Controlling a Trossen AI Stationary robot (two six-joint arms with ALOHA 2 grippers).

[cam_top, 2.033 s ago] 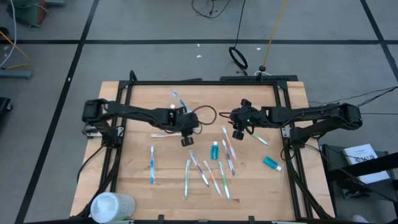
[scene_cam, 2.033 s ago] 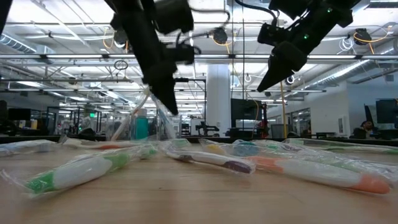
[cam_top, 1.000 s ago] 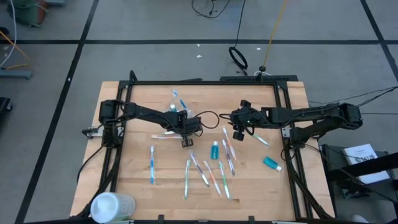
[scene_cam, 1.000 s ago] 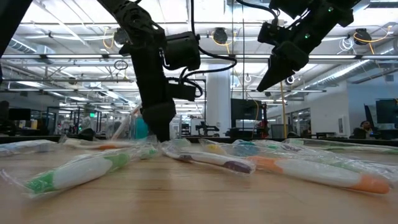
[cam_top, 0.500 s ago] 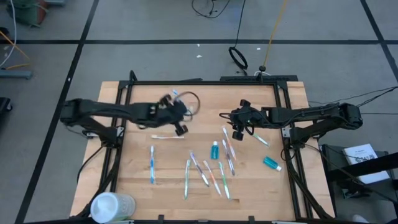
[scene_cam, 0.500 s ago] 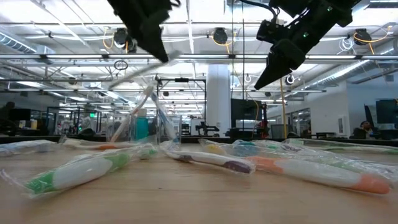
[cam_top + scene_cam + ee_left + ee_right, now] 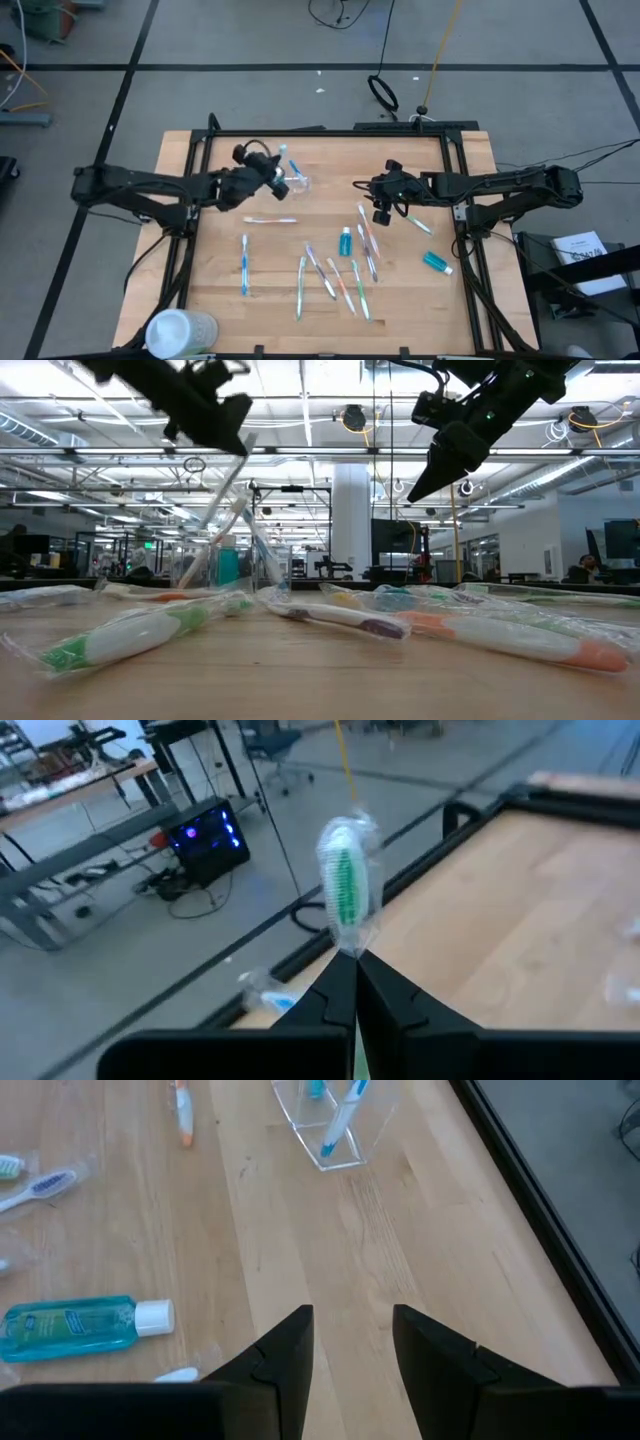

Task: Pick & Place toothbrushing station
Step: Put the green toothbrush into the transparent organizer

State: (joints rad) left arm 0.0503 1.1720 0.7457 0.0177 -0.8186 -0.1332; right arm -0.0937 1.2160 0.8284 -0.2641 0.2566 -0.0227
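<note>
A: Which step does the figure show?
B: The left gripper [image 7: 346, 982] holds a wrapped green toothbrush [image 7: 346, 885], its jaws pressed together just below the head so that the handle hangs down from the fingertips. In the high view the gripper [image 7: 268, 172] hangs near the far edge of the table [image 7: 220, 300], just beside the clear plastic cup [image 7: 296, 183], which already holds a blue brush [image 7: 338, 1118].

A: How should the placing be done well?
B: The brush needs to come over the cup's open mouth, tilted steeply, and go down inside before the grip is let go; the cup looks light, so a sideways knock against its wall could tip it.

A: And the other arm?
B: The right gripper [image 7: 346, 1338] waits above the middle of the table with its fingers apart and empty. The remaining toothbrushes [image 7: 335, 275] and a mouthwash bottle [image 7: 345, 241] lie loose toward the near side; a second bottle [image 7: 436, 262] lies near the right edge
</note>
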